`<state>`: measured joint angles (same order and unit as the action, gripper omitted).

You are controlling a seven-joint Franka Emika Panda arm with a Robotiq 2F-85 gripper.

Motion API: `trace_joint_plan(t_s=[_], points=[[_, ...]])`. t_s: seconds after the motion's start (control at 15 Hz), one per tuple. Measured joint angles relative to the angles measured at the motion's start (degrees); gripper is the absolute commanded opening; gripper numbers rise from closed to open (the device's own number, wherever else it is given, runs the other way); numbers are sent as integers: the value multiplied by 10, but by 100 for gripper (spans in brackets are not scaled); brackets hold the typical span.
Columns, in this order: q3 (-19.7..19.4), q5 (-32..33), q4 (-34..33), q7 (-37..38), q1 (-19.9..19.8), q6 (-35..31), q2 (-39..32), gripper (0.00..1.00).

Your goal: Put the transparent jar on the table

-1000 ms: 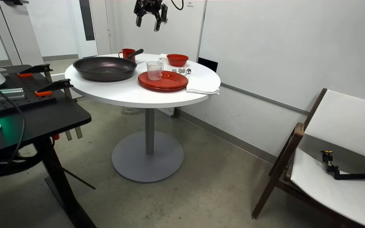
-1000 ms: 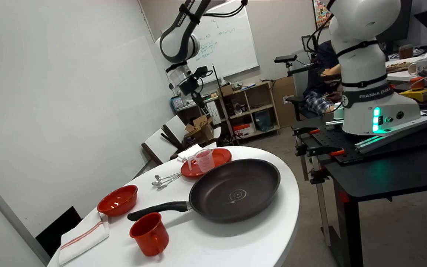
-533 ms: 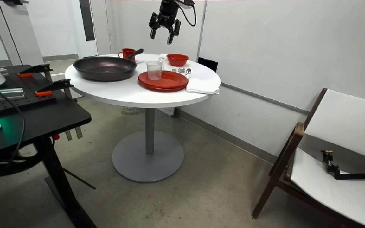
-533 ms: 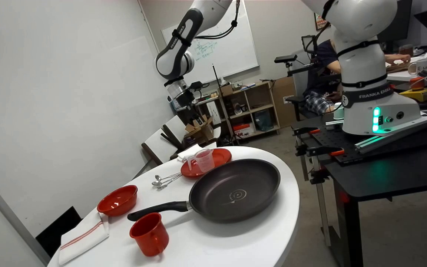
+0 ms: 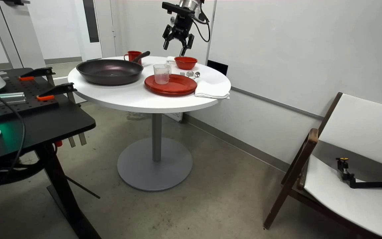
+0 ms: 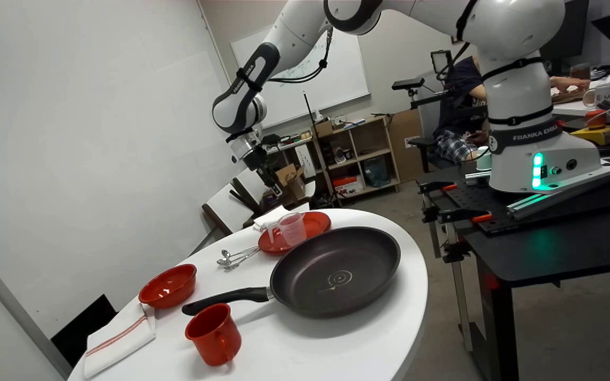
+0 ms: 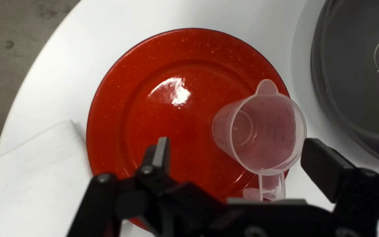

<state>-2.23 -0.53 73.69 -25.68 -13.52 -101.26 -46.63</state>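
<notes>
The transparent jar is a clear measuring cup with a handle and spout; it stands upright on red plates in both exterior views point(image 5: 161, 73) point(image 6: 293, 228) and the wrist view point(image 7: 265, 131). The plates point(image 5: 181, 87) point(image 6: 315, 223) point(image 7: 183, 42) lie on the round white table point(image 5: 121, 96) point(image 6: 305, 349) point(image 7: 48, 85). My gripper point(image 5: 174, 49) point(image 6: 276, 189) point(image 7: 235, 146) is open and empty, in the air above the table. In the wrist view the jar shows between and beyond the fingers, nearer the right finger. The gripper does not appear to touch it.
A dark frying pan point(image 5: 109, 74) point(image 6: 337, 275) stands beside the plates. A red bowl point(image 5: 185, 63) point(image 6: 168, 286), red mug point(image 6: 214, 334), metal measuring spoons point(image 6: 235, 258) and folded white cloths point(image 5: 212, 89) point(image 6: 119, 341) are on the table. The black desk point(image 5: 41, 129) carries the robot base.
The arm has come down toward the table, moving rightward in an exterior view and slightly leftward in the opposite one. The gripper stays open. The jar and table items have not moved.
</notes>
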Motion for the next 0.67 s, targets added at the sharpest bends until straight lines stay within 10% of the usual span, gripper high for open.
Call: trace_joint_plan(t_s=[0.67], points=[[19,-20,-59,0,-8,12,-57,100]])
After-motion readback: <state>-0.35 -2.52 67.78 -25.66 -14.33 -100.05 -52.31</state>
